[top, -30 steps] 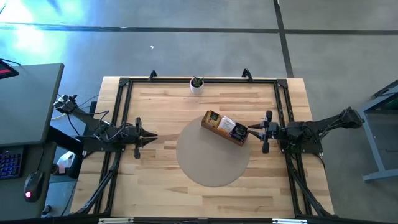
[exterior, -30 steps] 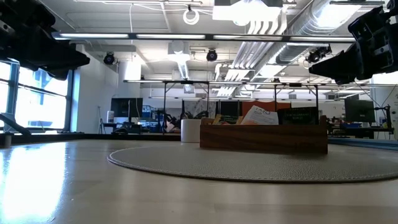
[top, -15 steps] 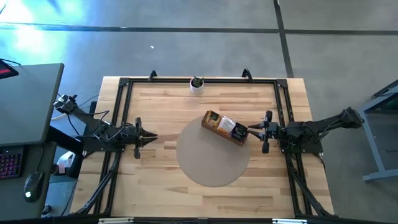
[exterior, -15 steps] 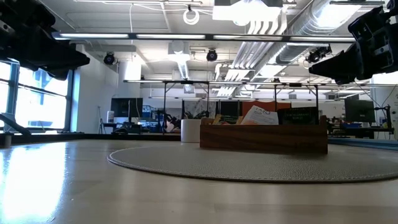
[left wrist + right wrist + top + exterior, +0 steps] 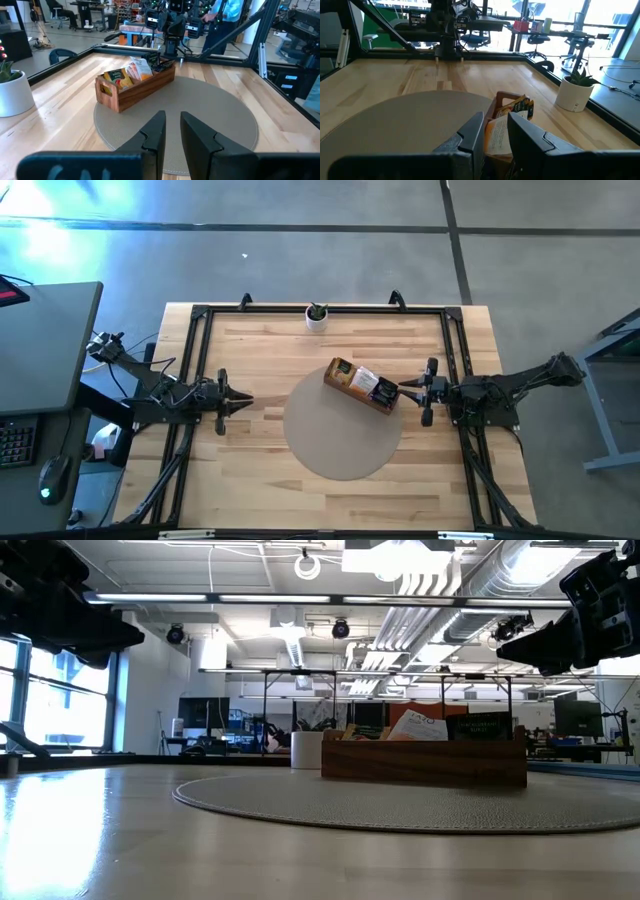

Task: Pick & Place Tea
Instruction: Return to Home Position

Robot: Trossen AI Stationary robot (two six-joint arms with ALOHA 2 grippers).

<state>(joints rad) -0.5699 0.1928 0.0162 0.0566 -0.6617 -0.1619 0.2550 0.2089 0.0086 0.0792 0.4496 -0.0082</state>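
Note:
The tea [image 5: 352,379] is a row of orange, yellow and dark sachets standing on edge in a brown wooden tray [image 5: 380,402]. The tray rests on a round grey mat [image 5: 340,435] at mid-table. The sachets also show in the left wrist view [image 5: 131,74] and the right wrist view [image 5: 512,112]. My left gripper [image 5: 248,399] [image 5: 171,116] hovers level at the table's left side and points at the mat, slightly open and empty. My right gripper [image 5: 402,387] [image 5: 495,116] hovers level just off the tray's right end, above it, also slightly open and empty.
A small white pot with a plant [image 5: 316,317] stands at the table's far edge. A black frame rail [image 5: 320,309] runs around the tabletop. Bare wood lies in front of the mat [image 5: 330,500] and to the left of it. A desk with a keyboard [image 5: 40,370] stands left of the table.

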